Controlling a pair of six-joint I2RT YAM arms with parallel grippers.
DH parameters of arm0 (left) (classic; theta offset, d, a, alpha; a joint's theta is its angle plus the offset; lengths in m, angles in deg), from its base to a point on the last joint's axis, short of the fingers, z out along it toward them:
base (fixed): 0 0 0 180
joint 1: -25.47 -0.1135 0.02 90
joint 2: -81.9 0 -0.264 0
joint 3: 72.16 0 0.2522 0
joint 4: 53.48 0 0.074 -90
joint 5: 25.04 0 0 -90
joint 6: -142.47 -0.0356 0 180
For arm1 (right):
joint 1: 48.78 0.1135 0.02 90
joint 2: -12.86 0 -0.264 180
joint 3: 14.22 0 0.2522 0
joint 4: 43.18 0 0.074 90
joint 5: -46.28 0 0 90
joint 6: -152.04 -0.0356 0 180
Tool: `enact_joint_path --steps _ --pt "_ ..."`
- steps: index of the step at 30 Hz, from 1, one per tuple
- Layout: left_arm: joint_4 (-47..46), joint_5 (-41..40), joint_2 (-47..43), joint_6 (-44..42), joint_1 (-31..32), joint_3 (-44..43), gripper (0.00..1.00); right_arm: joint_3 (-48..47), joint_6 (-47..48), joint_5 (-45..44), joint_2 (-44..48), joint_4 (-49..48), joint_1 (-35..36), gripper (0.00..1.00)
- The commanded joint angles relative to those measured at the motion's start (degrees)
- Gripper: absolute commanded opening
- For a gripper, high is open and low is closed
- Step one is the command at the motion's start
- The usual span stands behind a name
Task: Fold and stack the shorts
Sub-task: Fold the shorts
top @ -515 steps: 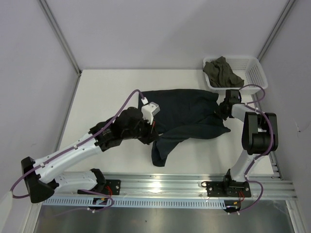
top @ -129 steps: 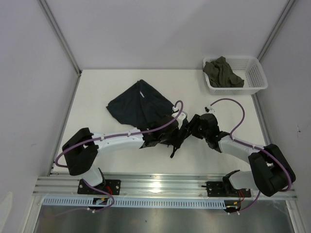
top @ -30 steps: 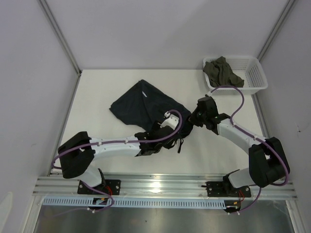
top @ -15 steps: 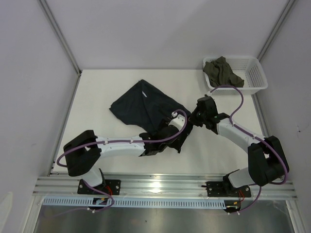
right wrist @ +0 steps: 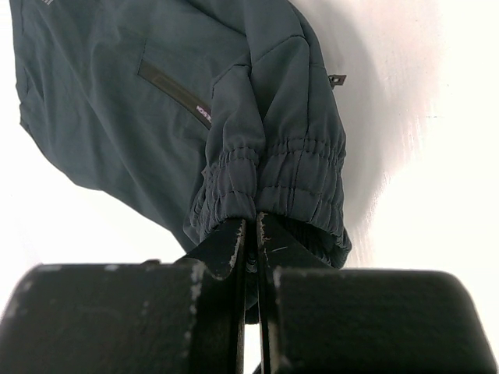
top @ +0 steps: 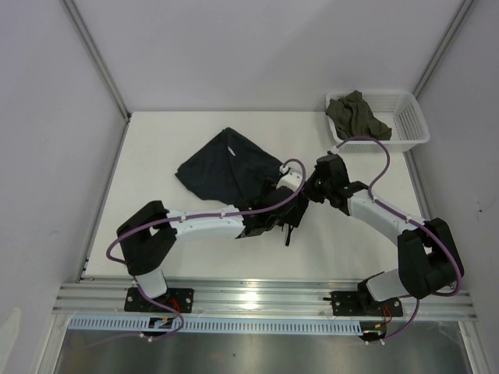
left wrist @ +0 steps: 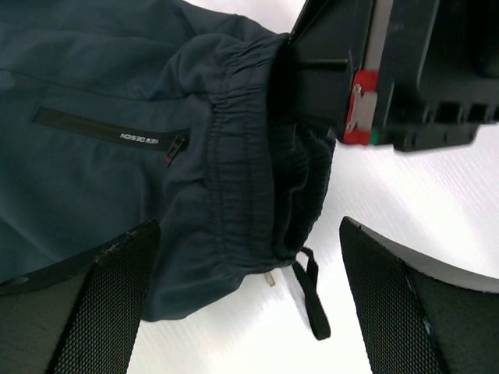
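Note:
The dark teal-navy shorts (top: 226,167) lie folded on the white table, left of the middle. Their gathered waistband (right wrist: 273,179) points towards the right arm. My right gripper (top: 309,193) is shut on that waistband, its fingertips (right wrist: 234,238) pinched together on the elastic edge. My left gripper (top: 290,209) hovers just over the same end, wide open and holding nothing. Its mesh pads (left wrist: 101,304) stand either side of the waistband (left wrist: 249,171). A black drawstring loop (left wrist: 312,296) hangs from the lifted waistband. The right gripper's body (left wrist: 390,70) fills the left wrist view's upper right.
A white basket (top: 405,117) stands at the table's far right corner with a crumpled olive garment (top: 355,115) inside. Grey walls enclose the table on three sides. The rail with both arm bases runs along the near edge.
My left gripper has opened wide and let go of the shorts' waistband, and its arm has stretched further right. The right gripper stays shut on the waistband, having moved up and to the left.

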State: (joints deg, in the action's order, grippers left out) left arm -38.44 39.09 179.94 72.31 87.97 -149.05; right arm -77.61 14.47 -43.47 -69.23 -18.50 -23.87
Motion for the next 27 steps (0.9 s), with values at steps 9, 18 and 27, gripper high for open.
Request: enact_joint_path --steps 9,18,27 --pt "3.73 -0.76 6.55 1.61 -0.27 -5.42 0.89 -0.38 0.2 1.15 -0.18 -2.48 -0.03 0.0" --pt "4.43 -3.93 6.11 2.75 -0.45 -4.19 0.81 0.14 0.2 1.59 -0.36 -3.27 -0.21 0.0" --pt "-1.01 1.26 -0.56 4.51 -1.24 1.26 0.9 0.58 0.02 2.12 -0.71 -3.88 -0.47 0.0"
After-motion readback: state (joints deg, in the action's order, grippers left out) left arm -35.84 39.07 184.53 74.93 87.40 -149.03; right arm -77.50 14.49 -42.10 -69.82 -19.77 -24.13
